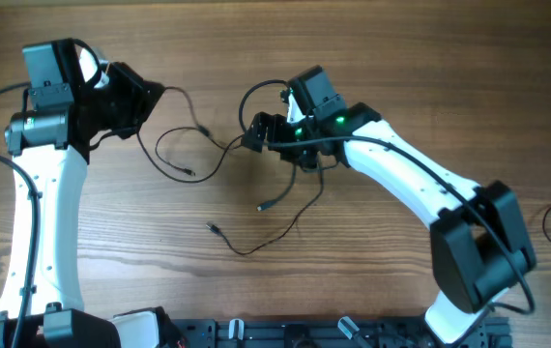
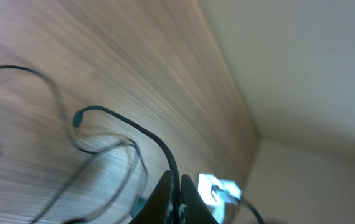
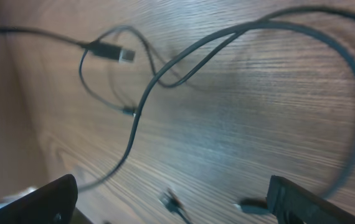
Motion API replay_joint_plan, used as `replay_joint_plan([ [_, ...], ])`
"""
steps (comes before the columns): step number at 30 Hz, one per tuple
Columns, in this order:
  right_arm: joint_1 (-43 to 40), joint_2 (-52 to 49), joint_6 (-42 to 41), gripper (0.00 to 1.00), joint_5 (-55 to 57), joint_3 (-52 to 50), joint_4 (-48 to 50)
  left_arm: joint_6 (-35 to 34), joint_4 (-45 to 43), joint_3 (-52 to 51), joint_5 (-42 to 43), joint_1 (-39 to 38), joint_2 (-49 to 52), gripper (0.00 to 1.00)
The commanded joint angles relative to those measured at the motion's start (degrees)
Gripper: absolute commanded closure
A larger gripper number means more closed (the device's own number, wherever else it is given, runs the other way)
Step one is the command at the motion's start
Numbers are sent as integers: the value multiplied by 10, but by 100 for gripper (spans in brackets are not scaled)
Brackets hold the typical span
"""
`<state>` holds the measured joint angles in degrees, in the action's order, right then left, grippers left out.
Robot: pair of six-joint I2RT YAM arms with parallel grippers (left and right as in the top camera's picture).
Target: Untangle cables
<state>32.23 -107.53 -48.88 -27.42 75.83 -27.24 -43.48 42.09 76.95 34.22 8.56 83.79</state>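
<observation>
Pinching cables (image 2: 127, 127), seemingly, left gripper (image 2: 177, 196), right gripper (image 3: 171, 199) agape

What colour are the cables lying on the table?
Black cables on a brown wood-grain table; the overhead view shows them best.

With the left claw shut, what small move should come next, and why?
Probably draw the left claw slowly outward, away from the crossed strands: it is shut on one thin black flexible cable, while the right claw hangs open above them.
</observation>
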Motion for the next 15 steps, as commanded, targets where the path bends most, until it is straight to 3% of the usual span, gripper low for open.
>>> replay_joint_plan([
  [1,2,-48,-144,0,-14,-5,49,76,-10,-1,120,2,-15,96],
  [7,2,-86,-268,5,-9,-5,164,88,-7,-1,132,2,-53,96],
  [12,2,-98,-352,11,40,-5,197,88,-2,-1,131,2,-88,96],
  [13,2,-107,-367,14,52,-5,212,88,3,-1,131,2,-100,96],
  [14,2,-111,-366,23,62,-5,219,88,4,-1,131,2,-108,96],
  [15,2,-111,-357,46,73,-5,222,88,4,-1,131,2,-112,96],
])
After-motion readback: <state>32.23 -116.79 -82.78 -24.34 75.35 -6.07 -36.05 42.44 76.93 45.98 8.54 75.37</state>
